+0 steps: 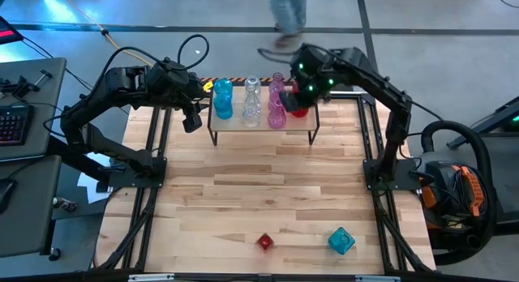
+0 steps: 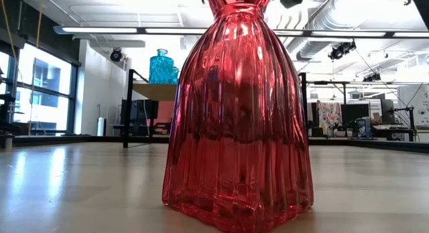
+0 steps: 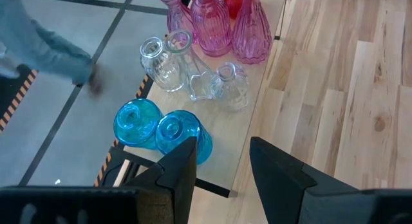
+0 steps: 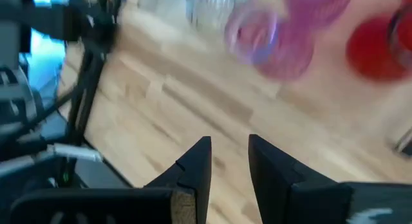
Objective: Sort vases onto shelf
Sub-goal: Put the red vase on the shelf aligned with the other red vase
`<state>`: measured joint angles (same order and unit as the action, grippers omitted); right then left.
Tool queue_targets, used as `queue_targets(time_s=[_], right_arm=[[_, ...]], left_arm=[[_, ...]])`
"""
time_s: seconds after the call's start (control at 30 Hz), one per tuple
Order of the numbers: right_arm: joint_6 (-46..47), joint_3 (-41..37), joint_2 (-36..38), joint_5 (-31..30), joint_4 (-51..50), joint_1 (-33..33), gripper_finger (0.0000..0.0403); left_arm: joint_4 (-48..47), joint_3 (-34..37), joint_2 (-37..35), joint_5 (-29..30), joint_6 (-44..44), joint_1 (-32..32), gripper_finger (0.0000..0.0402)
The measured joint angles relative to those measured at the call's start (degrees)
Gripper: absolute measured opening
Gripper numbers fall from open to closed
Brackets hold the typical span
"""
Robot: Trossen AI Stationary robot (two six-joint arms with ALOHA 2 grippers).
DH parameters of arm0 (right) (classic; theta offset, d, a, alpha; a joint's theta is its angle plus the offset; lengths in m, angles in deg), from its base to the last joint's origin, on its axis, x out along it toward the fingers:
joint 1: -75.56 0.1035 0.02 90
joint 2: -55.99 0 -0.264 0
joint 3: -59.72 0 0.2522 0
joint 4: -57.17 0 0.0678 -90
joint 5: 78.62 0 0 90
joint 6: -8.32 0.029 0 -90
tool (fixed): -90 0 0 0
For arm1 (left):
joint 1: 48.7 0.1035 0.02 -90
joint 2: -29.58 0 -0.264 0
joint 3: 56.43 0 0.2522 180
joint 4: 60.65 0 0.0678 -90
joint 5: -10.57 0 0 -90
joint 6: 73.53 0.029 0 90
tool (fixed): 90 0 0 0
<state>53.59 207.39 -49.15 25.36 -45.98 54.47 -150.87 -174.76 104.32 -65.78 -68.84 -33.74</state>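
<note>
Nearest the low camera stands a small red vase (image 1: 264, 241), upright on the table (image 1: 243, 193), so close it fills that view; beside it in the high view sits a faceted teal vase (image 1: 341, 240). Both are alone at the near edge, well apart from either arm, and these look like the pieces left to sort.

Farther back is the shelf (image 1: 263, 128), its wood top carrying blue vases (image 1: 222, 98), clear vases (image 1: 251, 104), pink vases (image 1: 276, 106) and a red one (image 1: 298, 109) in colour order.

The left gripper (image 1: 193, 117) hangs just off the shelf's blue end. In its wrist view the fingers (image 3: 182, 167) are parted with nothing between them, and the blue vases (image 3: 161, 129) lie just ahead of the tips, clear ones (image 3: 193, 73) beyond, then pink, with red farthest.

The right gripper (image 1: 293, 98) sits over the shelf's red end. Its wrist view shows its fingers (image 4: 196, 165) spread and empty, bare table under them, with pink (image 4: 273, 40) and red glass (image 4: 380, 47) blurred ahead of the tips.

Here's the relation that matters: both leftover vases lie far back behind the fingers, towards the table's near edge. The red one stands roughly midway between the arms; the teal one is on the right arm's side, so I'd judge the right arm has the shorter reach to it. Both stand upright, long axis vertical, so a sideways grasp at the neck or body looks like the approach.
</note>
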Motion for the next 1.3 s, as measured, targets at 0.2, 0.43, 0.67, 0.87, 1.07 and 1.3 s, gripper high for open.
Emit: queue_targets(time_s=[0.2,0.43,0.67,0.87,1.07,1.3], right_arm=[[2.28,-0.92,0.89,-1.54,-0.67,8.83,0.0083],[0.54,-3.04,0.89,-10.01,-0.57,19.39,0.0083],[11.28,-13.41,0.87,-10.76,2.04,27.82,0.0083],[20.05,-22.79,0.82,-9.74,12.98,33.36,0.0083],[27.83,-31.21,0.82,-9.78,25.43,37.48,0.0083],[33.07,-38.95,0.82,-9.75,38.92,40.46,0.0083]], left_arm=[[0.02,-0.02,0.0,0.0,0.0,0.02,0.0136],[0.02,-0.01,0.0,0.0,0.01,0.01,0.0136],[0.02,0.0,0.0,0.0,0.0,0.01,0.0136],[0.02,0.0,0.0,0.0,0.0,0.02,0.0136],[0.0,0.0,0.0,0.0,0.0,0.01,0.0136],[0.02,0.0,0.0,0.0,0.0,0.01,0.0136]])
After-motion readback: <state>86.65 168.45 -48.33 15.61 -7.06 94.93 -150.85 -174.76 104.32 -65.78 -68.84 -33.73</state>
